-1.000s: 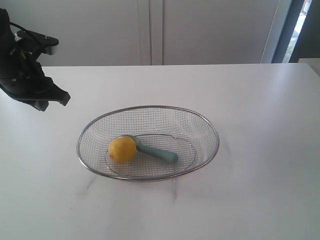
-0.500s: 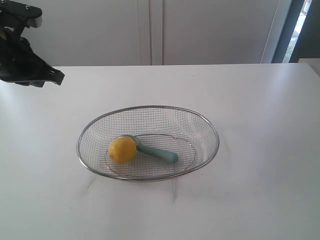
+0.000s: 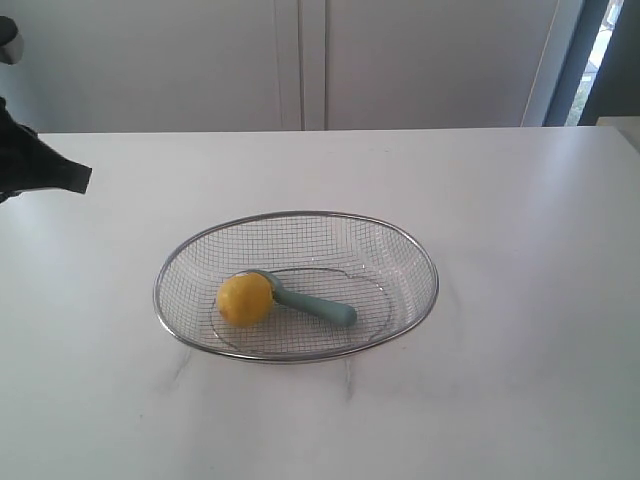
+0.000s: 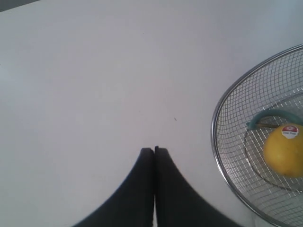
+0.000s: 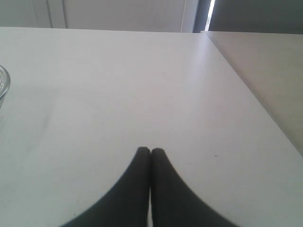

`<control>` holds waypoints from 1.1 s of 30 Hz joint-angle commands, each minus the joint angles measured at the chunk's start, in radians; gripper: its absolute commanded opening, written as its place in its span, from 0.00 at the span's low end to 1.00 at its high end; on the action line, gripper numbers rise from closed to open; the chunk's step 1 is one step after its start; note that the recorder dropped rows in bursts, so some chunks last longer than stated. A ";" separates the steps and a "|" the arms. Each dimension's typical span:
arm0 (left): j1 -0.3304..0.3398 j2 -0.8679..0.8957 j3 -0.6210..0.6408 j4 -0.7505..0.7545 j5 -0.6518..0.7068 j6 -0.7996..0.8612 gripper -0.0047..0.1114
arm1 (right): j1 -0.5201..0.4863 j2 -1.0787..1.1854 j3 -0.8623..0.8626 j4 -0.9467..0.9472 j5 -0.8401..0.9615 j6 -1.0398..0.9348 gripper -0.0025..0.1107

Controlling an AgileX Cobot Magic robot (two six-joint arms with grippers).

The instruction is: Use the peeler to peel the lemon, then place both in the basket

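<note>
The yellow lemon (image 3: 245,298) lies in the left half of the silver wire basket (image 3: 420,255), which stands mid-table. The teal peeler (image 3: 320,306) lies beside it in the basket, its head against the lemon. In the left wrist view the lemon (image 4: 284,151) shows a small sticker, with the peeler's curved head (image 4: 270,116) behind it and the basket rim (image 4: 218,156) close by. My left gripper (image 4: 154,150) is shut and empty, well away from the basket; its tip (image 3: 75,178) shows at the far left edge. My right gripper (image 5: 150,151) is shut and empty over bare table.
The white table (image 3: 500,190) runs wide around the basket. Its right edge (image 5: 246,94) shows in the right wrist view, with a sliver of basket rim (image 5: 4,87) at that view's border. White cabinet doors (image 3: 300,60) stand behind the table.
My left arm has pulled back toward the left edge of the exterior view and is now nearly out of it. The lemon, peeler and basket have not moved.
</note>
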State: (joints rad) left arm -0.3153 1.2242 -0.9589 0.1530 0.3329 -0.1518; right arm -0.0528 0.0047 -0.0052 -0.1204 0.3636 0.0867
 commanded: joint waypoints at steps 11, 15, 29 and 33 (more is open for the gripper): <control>0.003 -0.182 0.151 -0.076 -0.052 -0.009 0.04 | 0.002 -0.005 0.005 -0.011 -0.016 -0.003 0.02; 0.003 -0.248 0.206 -0.081 -0.048 -0.009 0.04 | 0.002 -0.005 0.005 -0.011 -0.016 -0.003 0.02; 0.117 -0.402 0.413 -0.103 -0.034 -0.008 0.04 | 0.002 -0.005 0.005 -0.011 -0.016 -0.003 0.02; 0.119 -0.460 0.446 -0.103 -0.045 -0.008 0.04 | 0.002 -0.005 0.005 -0.011 -0.016 -0.003 0.02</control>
State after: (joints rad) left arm -0.1999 0.8078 -0.5350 0.0639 0.2955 -0.1554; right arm -0.0528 0.0047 -0.0052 -0.1204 0.3636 0.0867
